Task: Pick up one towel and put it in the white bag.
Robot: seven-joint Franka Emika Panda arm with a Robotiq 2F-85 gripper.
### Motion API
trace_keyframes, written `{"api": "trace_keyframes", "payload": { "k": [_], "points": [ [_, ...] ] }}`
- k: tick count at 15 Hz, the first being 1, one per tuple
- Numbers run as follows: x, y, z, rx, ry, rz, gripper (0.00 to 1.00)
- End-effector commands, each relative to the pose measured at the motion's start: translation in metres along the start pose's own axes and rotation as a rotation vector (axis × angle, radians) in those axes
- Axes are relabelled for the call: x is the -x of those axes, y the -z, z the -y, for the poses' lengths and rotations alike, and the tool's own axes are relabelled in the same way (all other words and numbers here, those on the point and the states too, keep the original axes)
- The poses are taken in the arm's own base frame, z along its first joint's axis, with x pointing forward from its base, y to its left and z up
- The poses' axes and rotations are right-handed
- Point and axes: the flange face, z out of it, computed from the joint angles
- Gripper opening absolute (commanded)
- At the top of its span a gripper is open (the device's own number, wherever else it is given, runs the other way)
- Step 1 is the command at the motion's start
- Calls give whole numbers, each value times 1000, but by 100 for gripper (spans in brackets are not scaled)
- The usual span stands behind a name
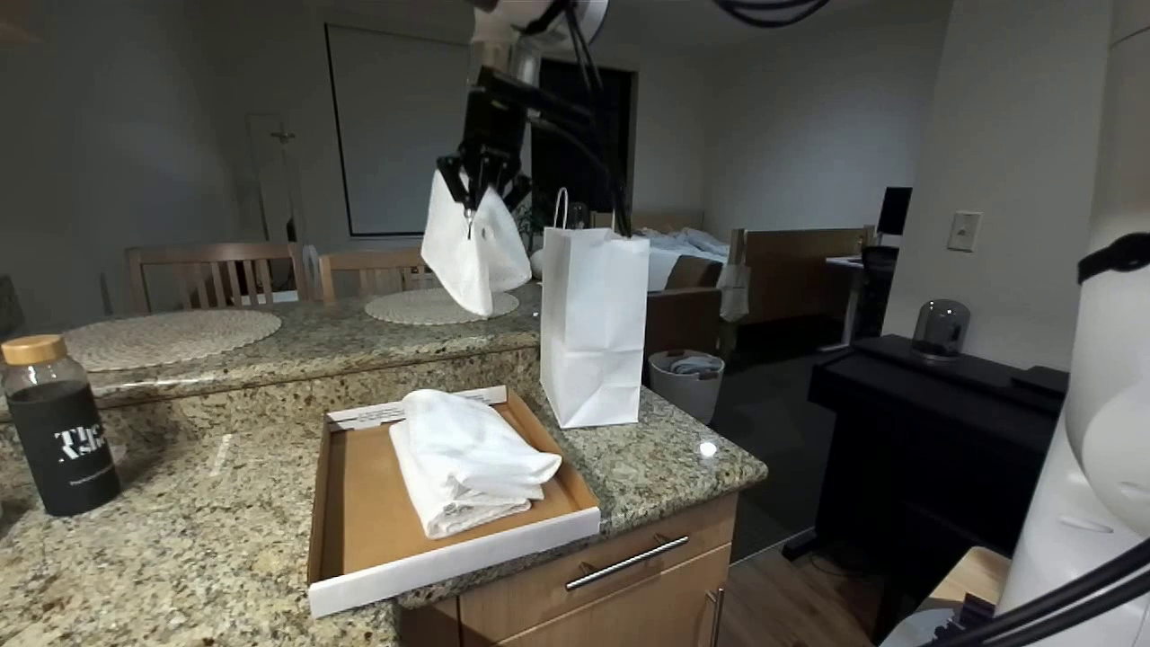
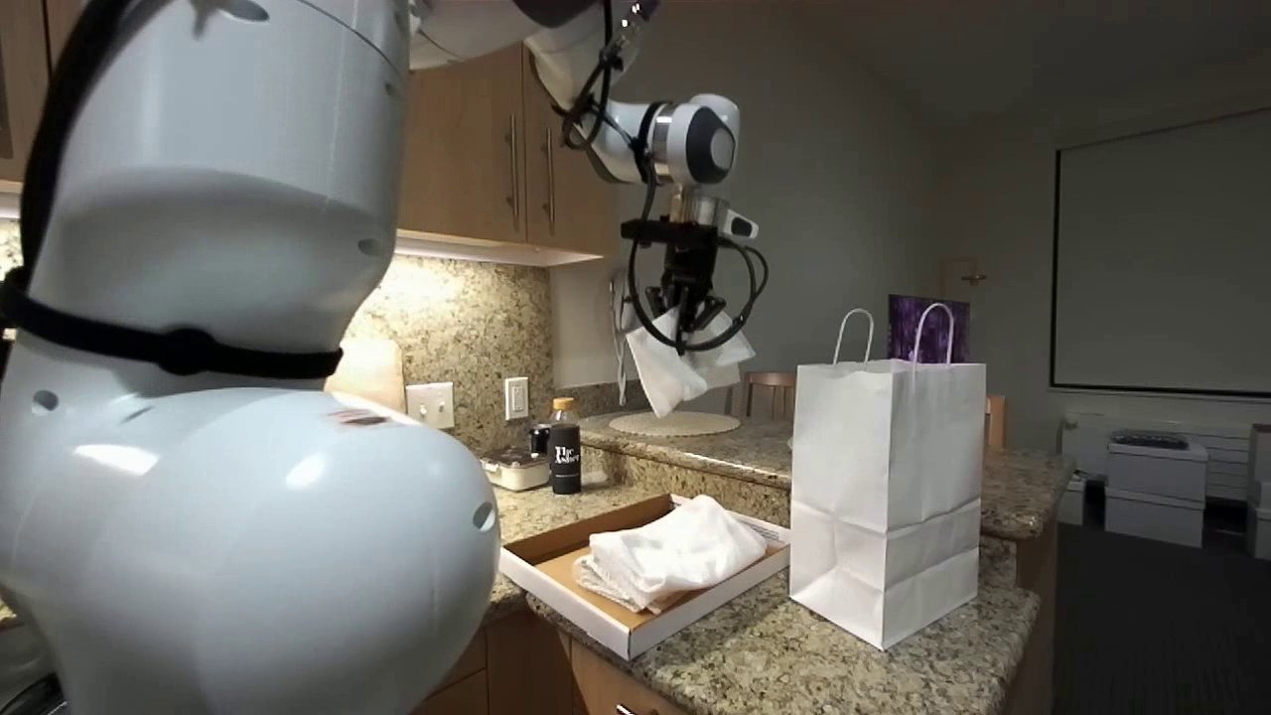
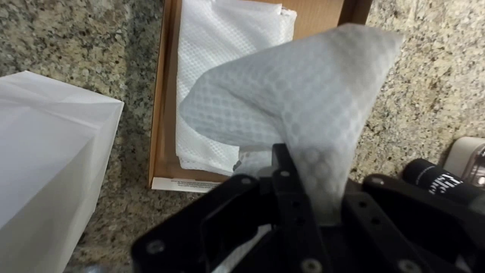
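Observation:
My gripper (image 1: 481, 202) is shut on a white towel (image 1: 454, 256), which hangs from the fingers in the air; both exterior views show this (image 2: 667, 372). In the wrist view the towel (image 3: 303, 91) rises between the fingers (image 3: 316, 170) and hides one fingertip. The white paper bag (image 1: 593, 332) stands upright on the counter with its handles up, also in an exterior view (image 2: 884, 477) and at the left of the wrist view (image 3: 49, 144). The gripper is apart from the bag, above its top and to one side. More folded white towels (image 1: 472, 458) lie stacked in a cardboard tray (image 1: 368, 512).
A raised granite ledge (image 1: 314, 346) with round woven placemats (image 1: 171, 337) runs behind the tray and bag. A dark bottle (image 1: 63, 449) stands beyond the tray, near a container (image 2: 516, 469). The bag is close to the counter's end (image 1: 710, 467).

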Motion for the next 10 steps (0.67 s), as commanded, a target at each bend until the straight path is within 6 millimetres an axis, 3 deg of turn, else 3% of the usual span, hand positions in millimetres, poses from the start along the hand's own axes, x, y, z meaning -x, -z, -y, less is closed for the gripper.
{"api": "trace_keyframes", "payload": {
  "k": [1,4,6,8,10],
  "points": [
    [38,77,-2,16,-13,-51,10],
    [56,142,-14,22,-113,-111,9],
    [67,176,-30,-9,-186,-176,9],
    [73,200,-57,-52,-285,-239,9],
    [73,209,-89,-63,-388,-251,9]
  ]
}}
